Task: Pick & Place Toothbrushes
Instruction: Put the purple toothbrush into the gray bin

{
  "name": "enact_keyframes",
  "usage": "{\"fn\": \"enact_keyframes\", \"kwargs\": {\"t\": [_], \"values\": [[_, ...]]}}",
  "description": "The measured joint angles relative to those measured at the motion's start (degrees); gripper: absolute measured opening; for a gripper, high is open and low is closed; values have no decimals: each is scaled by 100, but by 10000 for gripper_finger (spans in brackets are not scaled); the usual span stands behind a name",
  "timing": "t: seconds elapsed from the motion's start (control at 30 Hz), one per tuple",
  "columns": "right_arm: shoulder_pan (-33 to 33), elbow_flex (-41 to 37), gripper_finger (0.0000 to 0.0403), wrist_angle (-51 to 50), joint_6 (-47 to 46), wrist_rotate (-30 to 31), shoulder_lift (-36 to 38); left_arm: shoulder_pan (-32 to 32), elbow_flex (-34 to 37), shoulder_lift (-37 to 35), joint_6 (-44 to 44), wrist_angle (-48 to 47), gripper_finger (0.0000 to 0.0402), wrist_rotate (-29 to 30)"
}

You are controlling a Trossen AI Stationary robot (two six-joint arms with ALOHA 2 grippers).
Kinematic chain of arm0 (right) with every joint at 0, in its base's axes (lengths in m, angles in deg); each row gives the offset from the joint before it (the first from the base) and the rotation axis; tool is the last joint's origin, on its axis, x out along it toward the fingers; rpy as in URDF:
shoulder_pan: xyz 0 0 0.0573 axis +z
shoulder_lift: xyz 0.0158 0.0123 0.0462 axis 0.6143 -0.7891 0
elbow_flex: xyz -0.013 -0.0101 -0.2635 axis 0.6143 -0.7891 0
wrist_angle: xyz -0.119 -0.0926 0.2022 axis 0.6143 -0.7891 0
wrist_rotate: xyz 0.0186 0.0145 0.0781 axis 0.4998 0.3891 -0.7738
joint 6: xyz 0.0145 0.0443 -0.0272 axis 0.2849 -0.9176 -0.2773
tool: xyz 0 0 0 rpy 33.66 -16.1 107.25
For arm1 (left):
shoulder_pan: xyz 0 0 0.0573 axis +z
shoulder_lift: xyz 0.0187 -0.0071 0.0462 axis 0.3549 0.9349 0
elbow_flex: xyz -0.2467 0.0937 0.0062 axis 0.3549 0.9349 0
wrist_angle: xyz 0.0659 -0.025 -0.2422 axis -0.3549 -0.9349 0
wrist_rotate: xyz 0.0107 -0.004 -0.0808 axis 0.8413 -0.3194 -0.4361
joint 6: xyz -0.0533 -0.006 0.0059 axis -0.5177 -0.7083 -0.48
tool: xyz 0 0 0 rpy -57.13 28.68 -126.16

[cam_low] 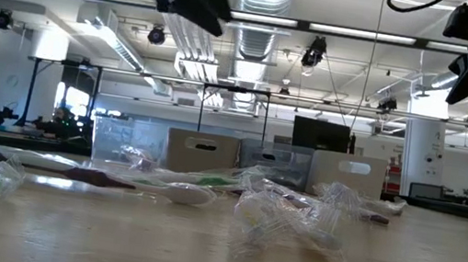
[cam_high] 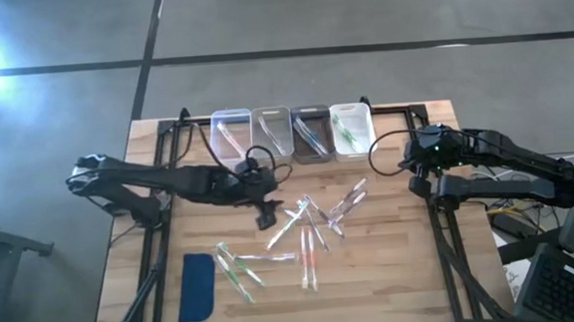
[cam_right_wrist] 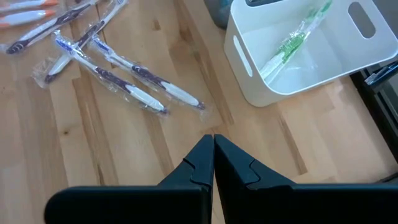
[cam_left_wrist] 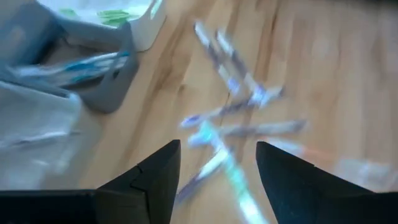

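L gripper [cam_high: 267, 218] spread, nothing pinched, hanging over table centre just short of the loose toothbrushes [cam_high: 311, 229]. L wrist view: fingers [cam_left_wrist: 155, 180] wide apart, wrapped brushes scattered right ahead on the wood, grey bin [cam_left_wrist: 93, 74] w/ teal brushes off to one side; blurred. High view only: four bins [cam_high: 291, 134] in a row beyond the gripper, blue pad [cam_high: 197, 286] and a few green brushes on its near side. R gripper [cam_right_wrist: 213, 155] pressed together, empty, parked at table's right edge. R wrist view shows white bin [cam_right_wrist: 249, 68] holding a green brush, purple ones nearby on the table [cam_right_wrist: 143, 155].
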Motion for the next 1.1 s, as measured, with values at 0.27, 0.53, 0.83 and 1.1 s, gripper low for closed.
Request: {"fn": "enact_keyframes", "kwargs": {"t": [0.27,0.53,0.83,1.1], "values": [[0,0,8,4,0,0,-1,28,-340,784,-2885,1572,213,473],[-2,0,8,7,0,0,0,-208,-1139,1598,-5776,1074,189,2682],[0,0,8,11,0,0,-2,-209,-2623,2584,-8476,-2180,147,2539],[-2,0,8,11,0,0,-2,-214,-2779,3017,-10006,-3143,140,1880]]}}
